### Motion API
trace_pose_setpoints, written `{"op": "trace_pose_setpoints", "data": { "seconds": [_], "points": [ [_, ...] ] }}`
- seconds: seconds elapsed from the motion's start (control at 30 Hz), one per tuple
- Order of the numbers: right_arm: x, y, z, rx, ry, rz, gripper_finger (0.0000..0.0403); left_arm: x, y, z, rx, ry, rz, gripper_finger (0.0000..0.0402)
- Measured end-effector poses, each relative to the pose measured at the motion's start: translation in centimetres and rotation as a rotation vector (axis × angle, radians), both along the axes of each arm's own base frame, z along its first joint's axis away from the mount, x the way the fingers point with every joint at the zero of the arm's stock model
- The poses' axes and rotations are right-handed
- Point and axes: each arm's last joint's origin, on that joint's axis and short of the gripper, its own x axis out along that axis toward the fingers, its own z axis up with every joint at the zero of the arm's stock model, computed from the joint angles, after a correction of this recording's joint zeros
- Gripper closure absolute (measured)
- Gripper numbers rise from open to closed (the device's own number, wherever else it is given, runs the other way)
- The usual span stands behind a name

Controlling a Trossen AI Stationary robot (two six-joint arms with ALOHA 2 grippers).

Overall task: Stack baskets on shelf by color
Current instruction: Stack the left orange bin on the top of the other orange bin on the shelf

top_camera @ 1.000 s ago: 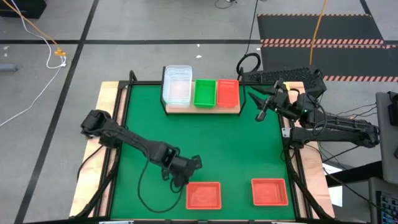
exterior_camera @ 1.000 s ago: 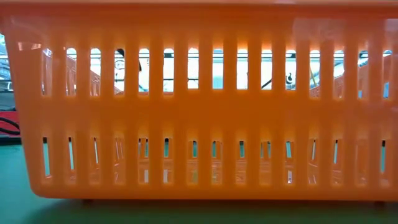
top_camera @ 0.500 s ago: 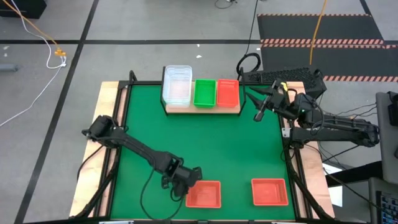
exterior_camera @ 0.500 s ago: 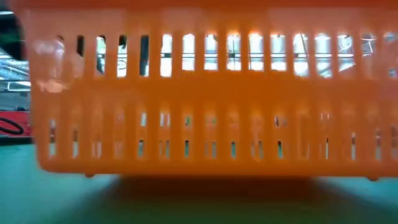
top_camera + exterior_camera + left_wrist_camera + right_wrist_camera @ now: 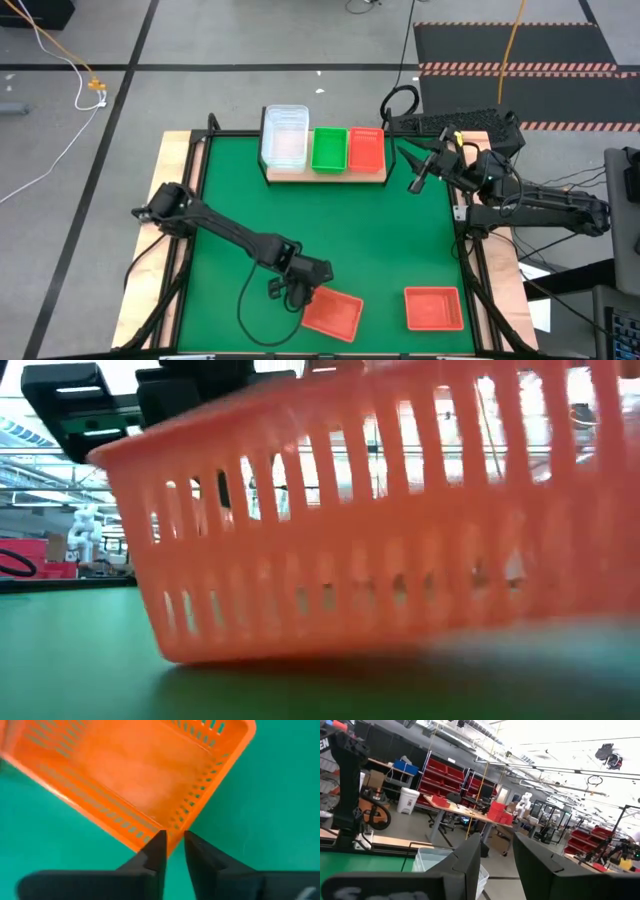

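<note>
A red basket [image 5: 333,313] lies askew on the green mat near the table's front edge; it fills the low view [image 5: 380,530]. My left gripper [image 5: 313,285] is down at its far left corner, shut on it. A second red basket [image 5: 433,308] lies flat on the mat to its right. On the shelf [image 5: 325,174] at the back stand clear baskets [image 5: 285,135], a green basket [image 5: 328,148] and a red basket [image 5: 366,148]. My right gripper [image 5: 419,183] hangs open and empty above the table's right side. My left gripper [image 5: 174,839] has the red basket's corner [image 5: 174,828] between its two fingertips. The fingers slant down at it from the table's left and far side. The basket sits tilted, one lower corner [image 5: 180,652] on the mat and its other end raised.
Open green mat [image 5: 330,230] lies between the shelf and the two red baskets. A keyboard [image 5: 450,122] lies behind the table's far right corner. Wooden strips [image 5: 175,200] edge the mat on both sides.
My left gripper has gone down and toward the table's near edge, onto the red basket's far left corner. The basket, square to the table edge before, has turned about and tipped, so that one end is now raised off the mat.
</note>
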Motion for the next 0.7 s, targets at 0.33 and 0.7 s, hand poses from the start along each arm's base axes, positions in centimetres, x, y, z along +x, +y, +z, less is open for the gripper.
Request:
{"op": "trace_pose_setpoints", "data": {
  "seconds": [0.33, 0.7],
  "points": [
    [0.0, 0.0, 0.0, 0.015, -0.002, 0.003, 0.0291, 1.1, 0.8, -1.0, 0.104, -0.061, 0.105, 0.0383],
    [0.1, 0.0, -0.5, 0.123, 0.003, 0.025, 0.0291, 3.1, 5.6, 0.3, 0.109, -0.158, 0.466, 0.0376]
  ]
}}
